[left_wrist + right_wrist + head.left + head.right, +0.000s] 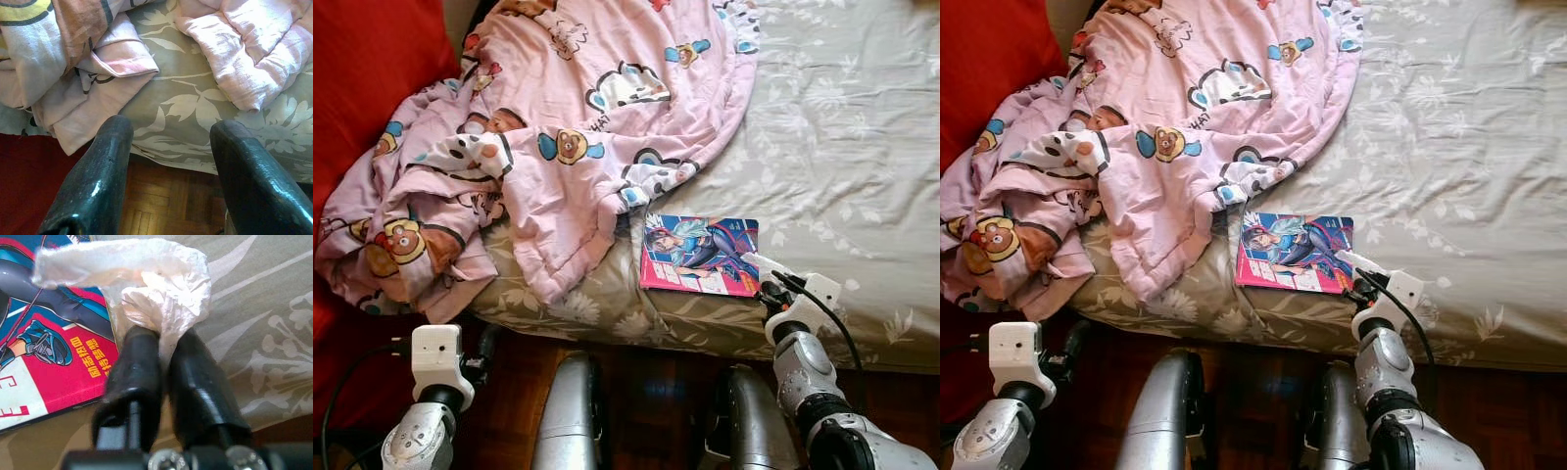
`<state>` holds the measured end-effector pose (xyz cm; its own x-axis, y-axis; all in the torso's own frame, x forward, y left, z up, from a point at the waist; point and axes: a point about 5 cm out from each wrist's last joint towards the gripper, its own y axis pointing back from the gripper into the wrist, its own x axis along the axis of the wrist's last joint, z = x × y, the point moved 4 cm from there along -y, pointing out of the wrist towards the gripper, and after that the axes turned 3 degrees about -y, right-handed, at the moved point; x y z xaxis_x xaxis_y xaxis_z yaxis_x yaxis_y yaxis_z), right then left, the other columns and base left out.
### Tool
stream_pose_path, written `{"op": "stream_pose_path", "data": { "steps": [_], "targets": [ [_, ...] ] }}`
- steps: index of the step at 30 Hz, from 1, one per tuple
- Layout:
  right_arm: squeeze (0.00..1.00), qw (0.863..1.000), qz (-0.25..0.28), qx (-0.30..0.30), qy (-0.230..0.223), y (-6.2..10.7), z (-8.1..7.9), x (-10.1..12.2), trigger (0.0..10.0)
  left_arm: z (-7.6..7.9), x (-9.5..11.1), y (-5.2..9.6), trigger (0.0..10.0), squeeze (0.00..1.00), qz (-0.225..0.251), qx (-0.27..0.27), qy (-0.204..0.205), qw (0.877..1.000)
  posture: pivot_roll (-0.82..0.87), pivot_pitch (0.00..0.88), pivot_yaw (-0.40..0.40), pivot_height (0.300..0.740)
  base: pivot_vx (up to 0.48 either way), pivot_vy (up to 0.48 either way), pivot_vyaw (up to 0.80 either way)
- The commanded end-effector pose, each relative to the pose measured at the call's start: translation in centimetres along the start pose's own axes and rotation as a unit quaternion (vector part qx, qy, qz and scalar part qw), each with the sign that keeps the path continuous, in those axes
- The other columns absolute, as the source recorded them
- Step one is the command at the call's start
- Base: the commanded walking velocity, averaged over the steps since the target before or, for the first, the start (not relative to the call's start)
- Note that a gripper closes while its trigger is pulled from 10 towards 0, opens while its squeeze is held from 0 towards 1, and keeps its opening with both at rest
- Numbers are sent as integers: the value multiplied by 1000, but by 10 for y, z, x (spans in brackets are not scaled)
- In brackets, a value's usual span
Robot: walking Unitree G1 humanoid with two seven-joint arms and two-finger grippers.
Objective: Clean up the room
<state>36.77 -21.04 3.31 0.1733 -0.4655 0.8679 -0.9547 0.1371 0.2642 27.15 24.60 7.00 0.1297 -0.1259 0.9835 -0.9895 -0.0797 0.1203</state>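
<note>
A crumpled white tissue (146, 289) is pinched between the black fingers of my right gripper (164, 340), at the near edge of the bed. It lies partly over the corner of a colourful comic book (698, 254) that rests flat on the grey floral bedsheet (842, 147). The tissue (759, 266) shows as a white scrap at the book's right corner. My left gripper (171, 147) is open and empty, low by the bed's front left edge, facing the hanging pink cartoon blanket (558, 137).
The pink blanket is bunched over the left half of the bed and droops over its front edge. A red cushion (367, 78) sits at the far left. Dark parquet floor (166, 205) runs below the bed edge. The right part of the sheet is bare.
</note>
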Motion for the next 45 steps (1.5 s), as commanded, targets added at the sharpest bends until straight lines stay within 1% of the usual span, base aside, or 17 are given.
{"op": "stream_pose_path", "data": {
  "steps": [1,7,14,17,21,25,26,29,30,31,33,34,36,37,39,41,45],
  "targets": [
    [0,1000,-26,-16,-4,7,11,-17,0,-4,-17,7,10000,0,-30,8,-8,999,221,371,78,615,0,0,0],
    [0,999,-25,-25,-3,10,18,-18,0,-1,-23,1,10000,0,-32,14,1,999,194,322,54,615,0,0,0],
    [0,999,-5,-41,3,11,32,-10,0,6,-48,-7,10000,0,-62,26,13,998,141,264,15,615,0,0,0],
    [0,999,21,-37,2,14,40,-1,0,9,-61,-11,10000,0,-78,34,24,996,105,201,-12,615,0,0,0],
    [0,999,36,-29,12,21,49,1,0,9,-73,-14,10000,0,-96,42,29,994,72,142,-28,615,0,0,0],
    [0,999,44,-25,17,25,54,1,0,9,-81,-16,10000,0,-110,49,37,992,59,116,-29,615,0,0,0],
    [0,999,42,-24,18,27,55,-3,0,9,-87,-15,10000,0,-118,49,37,991,47,82,-30,615,0,0,0],
    [0,999,15,-20,22,35,58,-21,0,7,-100,-10,10000,0,-144,52,38,988,39,59,-28,615,0,0,0],
    [0,1000,0,-20,24,38,60,-29,1255,6,-104,-8,10000,0,-153,53,39,986,35,47,-24,615,0,0,0],
    [0,999,-41,-20,27,46,63,-49,10000,5,-115,-3,10000,0,-176,56,43,982,31,42,-21,615,0,0,0],
    [0,997,-71,-20,39,53,64,-65,10000,4,-123,2,10000,0,-193,59,46,978,20,27,-12,615,0,0,0],
    [0,990,-124,-34,62,67,71,-91,10000,4,-132,9,10000,0,-217,63,50,973,18,17,-6,615,0,0,0],
    [0,988,-136,-38,62,71,73,-97,10000,4,-134,10,10000,0,-221,63,50,972,19,13,-3,615,0,0,0],
    [0,983,-163,-46,71,80,77,-111,10000,6,-137,12,10000,0,-228,59,50,970,21,8,2,615,0,0,0],
    [0,982,-169,-47,75,82,78,-114,10000,6,-138,12,10000,0,-230,57,49,970,21,8,2,615,0,0,0],
    [0,974,-201,-59,82,92,82,-128,10000,6,-140,13,10000,0,-238,56,47,968,23,0,12,615,0,0,0],
    [0,966,-230,-88,80,105,91,-141,10000,3,-144,14,10000,0,-251,56,46,965,9,0,27,615,0,0,0]
  ]
}}
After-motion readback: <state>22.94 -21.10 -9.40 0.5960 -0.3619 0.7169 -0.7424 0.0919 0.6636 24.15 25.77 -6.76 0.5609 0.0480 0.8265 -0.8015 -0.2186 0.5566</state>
